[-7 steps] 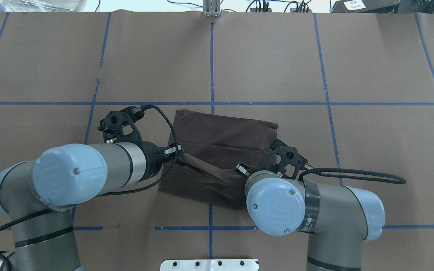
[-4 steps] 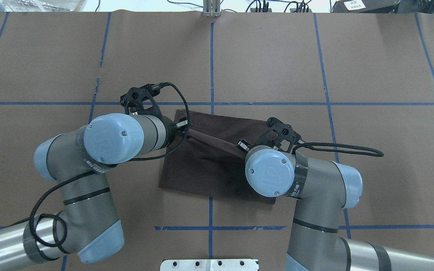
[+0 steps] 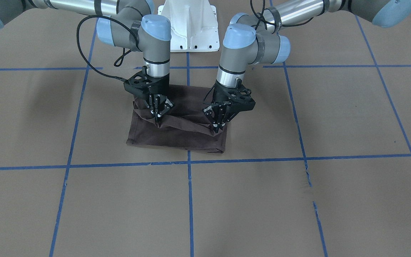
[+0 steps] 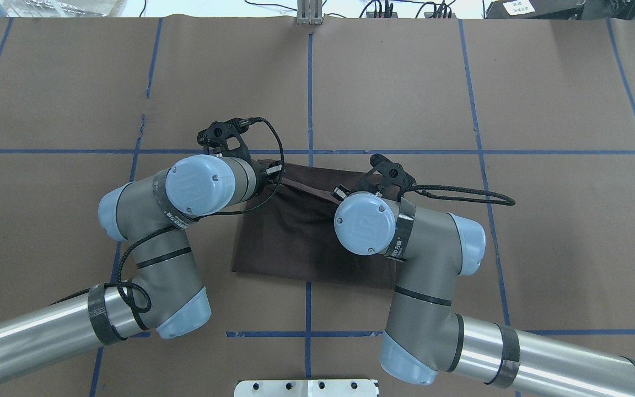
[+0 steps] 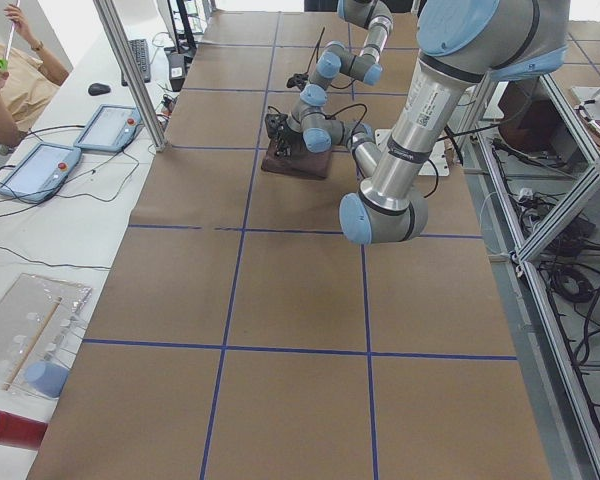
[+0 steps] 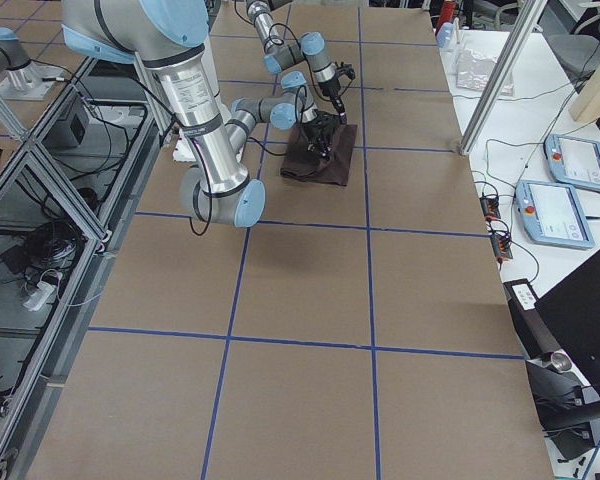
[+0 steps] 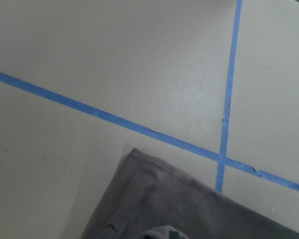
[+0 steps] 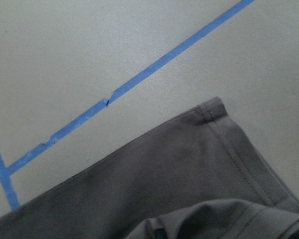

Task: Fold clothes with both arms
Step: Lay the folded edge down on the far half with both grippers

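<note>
Here | front: left hand [image 3: 217,127], right hand [image 3: 158,120] pinch T-shirt [image 3: 177,137] | overhead: grip hidden

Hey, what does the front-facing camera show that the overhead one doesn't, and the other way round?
Only the front-facing view shows the hands clearly: the left hand and right hand each pinch a raised fold of the T-shirt, with the cloth stretched between them. Only the overhead view shows the cables beyond the table's far edge; there, the wrist joints partly cover the hands. Both show the left arm, the right arm, the paper-covered table and its blue tape lines.
</note>
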Available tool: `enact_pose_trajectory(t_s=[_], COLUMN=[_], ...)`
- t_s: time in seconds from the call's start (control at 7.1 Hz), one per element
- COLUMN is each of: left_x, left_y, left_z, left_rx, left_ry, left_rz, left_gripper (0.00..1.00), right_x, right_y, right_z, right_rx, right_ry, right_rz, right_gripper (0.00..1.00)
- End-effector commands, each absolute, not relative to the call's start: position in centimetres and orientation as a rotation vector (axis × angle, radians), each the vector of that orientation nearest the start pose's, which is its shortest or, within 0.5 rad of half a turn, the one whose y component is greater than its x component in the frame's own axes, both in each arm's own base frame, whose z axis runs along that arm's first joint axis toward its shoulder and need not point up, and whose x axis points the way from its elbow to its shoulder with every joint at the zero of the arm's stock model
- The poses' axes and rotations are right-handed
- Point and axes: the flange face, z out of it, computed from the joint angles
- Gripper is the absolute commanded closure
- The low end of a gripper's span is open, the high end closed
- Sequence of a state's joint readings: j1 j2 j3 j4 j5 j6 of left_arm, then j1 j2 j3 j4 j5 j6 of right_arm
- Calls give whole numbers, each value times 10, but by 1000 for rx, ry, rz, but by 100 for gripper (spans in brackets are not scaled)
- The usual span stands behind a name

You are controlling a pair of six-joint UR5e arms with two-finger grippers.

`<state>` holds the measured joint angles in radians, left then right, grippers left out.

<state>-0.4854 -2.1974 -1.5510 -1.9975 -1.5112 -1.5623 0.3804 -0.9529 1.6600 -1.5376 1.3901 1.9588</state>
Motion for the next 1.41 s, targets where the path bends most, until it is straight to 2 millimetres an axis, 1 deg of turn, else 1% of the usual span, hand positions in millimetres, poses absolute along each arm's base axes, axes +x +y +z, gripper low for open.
enact_pose_trajectory(t_s=[0.0,0.14,0.28,0.42,0.56,0.7,0.85,0.99,1.13,1.27], left_x=[573,568,551,521,489,483,483,483,484,483], left_y=[-460,-464,-473,-484,-489,-491,-491,-491,-491,-491], left_z=[265,263,259,256,267,269,269,269,270,270], left_rx=[326,391,390,360,387,406,404,401,399,399], left_ry=[1011,991,1004,1034,1028,1023,1023,1024,1022,1024], left_rz=[-434,-315,-268,-197,-117,-102,-105,-107,-109,-110], left_gripper=[85,1,0,0,0,0,0,0,0,0], right_x=[-582,-581,-567,-549,-547,-556,-574,-588,-596,-602], right_y=[-398,-400,-417,-429,-427,-415,-393,-377,-375,-382], right_z=[262,261,260,250,240,235,229,232,247,261], right_rx=[182,226,201,156,168,177,215,262,290,303], right_ry=[-751,-735,-738,-767,-779,-785,-783,-763,-721,-682], right_rz=[746,631,613,558,526,492,450,388,336,310], right_gripper=[77,1,0,0,0,0,0,0,0,0])
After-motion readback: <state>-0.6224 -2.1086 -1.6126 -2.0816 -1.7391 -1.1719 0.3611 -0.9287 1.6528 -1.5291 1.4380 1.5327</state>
